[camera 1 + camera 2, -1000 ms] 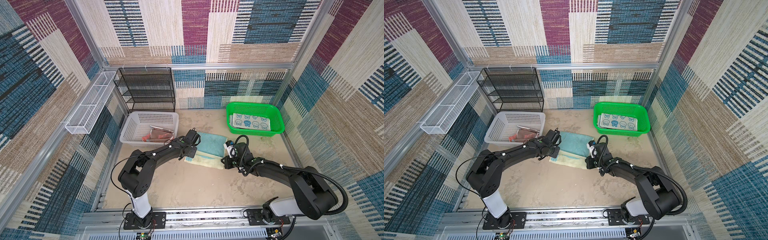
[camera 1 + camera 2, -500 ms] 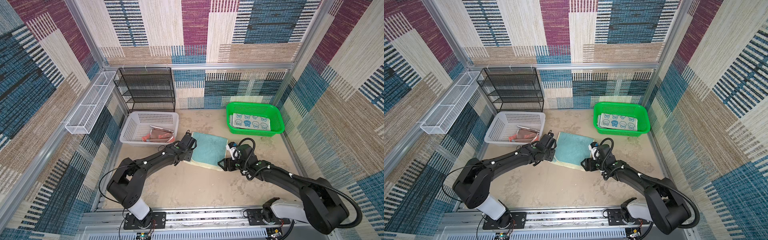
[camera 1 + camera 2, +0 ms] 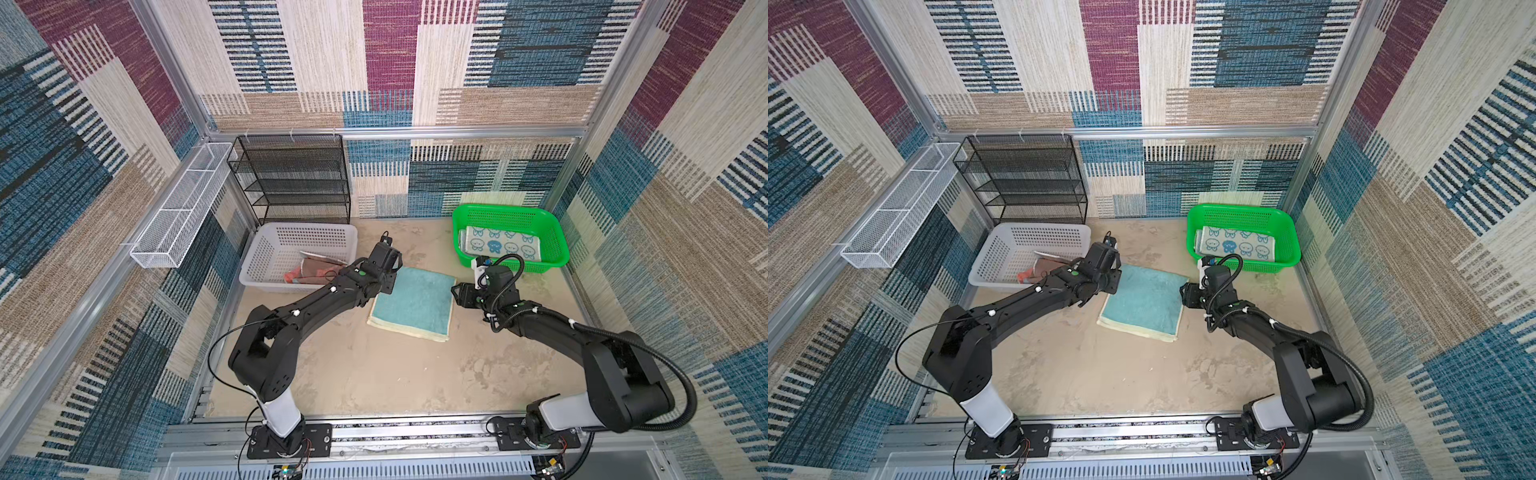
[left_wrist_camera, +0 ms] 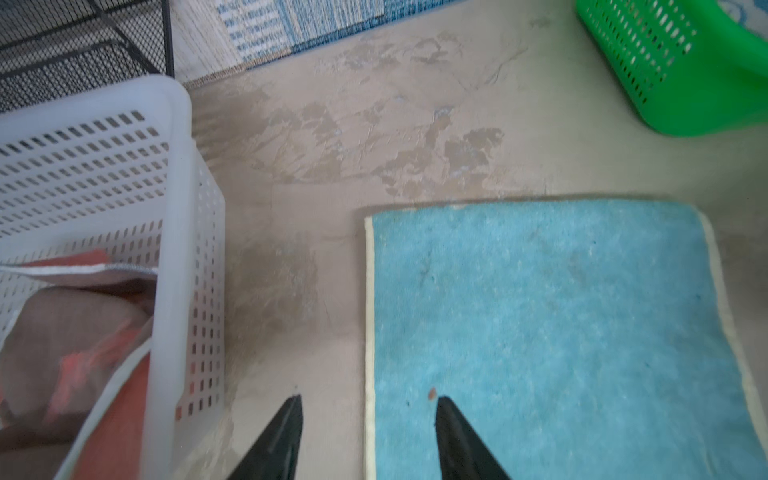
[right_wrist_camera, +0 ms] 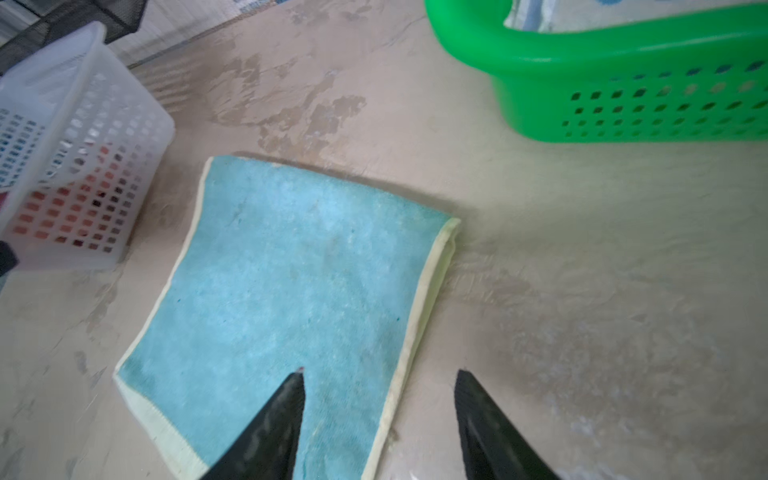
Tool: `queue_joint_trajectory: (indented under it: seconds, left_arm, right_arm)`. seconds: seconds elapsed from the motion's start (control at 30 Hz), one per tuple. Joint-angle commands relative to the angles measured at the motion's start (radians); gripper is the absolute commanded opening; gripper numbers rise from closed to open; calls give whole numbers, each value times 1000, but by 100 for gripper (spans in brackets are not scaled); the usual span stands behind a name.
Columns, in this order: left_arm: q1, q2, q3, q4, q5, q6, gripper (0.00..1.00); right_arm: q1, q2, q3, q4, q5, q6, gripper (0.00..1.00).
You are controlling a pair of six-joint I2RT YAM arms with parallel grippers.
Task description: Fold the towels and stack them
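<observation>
Now the teal terry towel with the cream edge (image 3: pixel 413 301) is lying folded flat on the beige tabletop (image 3: pixel 374 374), between the two arms; a second ago both grippers were pinching its edge and carrying it over. The left gripper (image 4: pixel 368 401) and the right gripper (image 5: pixel 380 374) are standing released, jaws parted and empty, each straddling one side edge of the cloth. That fold looks finished, so the towel is probably waiting for another fold or a lift onto the stack.

The white towel with blue rabbit faces (image 3: pixel 498 245) is resting folded in the green perforated plastic basket (image 3: pixel 509 206), just beyond the right gripper. A brown and red cloth (image 3: pixel 309 272) is sitting crumpled in the white perforated plastic basket (image 3: pixel 266 266), beside the left arm. The green basket's near wall is standing between the teal towel and that stack.
</observation>
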Motion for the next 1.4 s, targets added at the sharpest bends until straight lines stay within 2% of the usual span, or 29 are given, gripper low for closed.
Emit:
queue_joint_trajectory:
  seconds: [0.0,0.37,0.63,0.83,0.93,1.0,1.1,1.3,1.37]
  left_arm:
    - [20,78,89,-5,-1,31,57]
    - [90,313,342,-60,102,27,60]
    - [118,450,470,-109,170,12,57]
    - [123,532,542,-151,190,2,53]
    - [126,554,558,-160,199,-10,48]
    - [128,562,558,-159,205,-14,41]
    - [131,569,558,-153,215,-13,31]
    - [135,591,575,-152,229,-15,17]
    - [135,594,577,-152,231,-13,10]
  right_arm:
    - [-12,85,37,102,58,28,59]
    - [-16,338,175,165,78,38,53]
    - [-15,392,192,200,100,46,45]
    - [-16,386,176,214,106,45,34]
    - [-16,388,177,222,98,45,29]
    - [-15,387,178,221,95,44,23]
    - [-15,384,177,224,91,40,21]
    - [-16,378,175,238,75,32,17]
    - [-16,381,176,243,67,31,13]
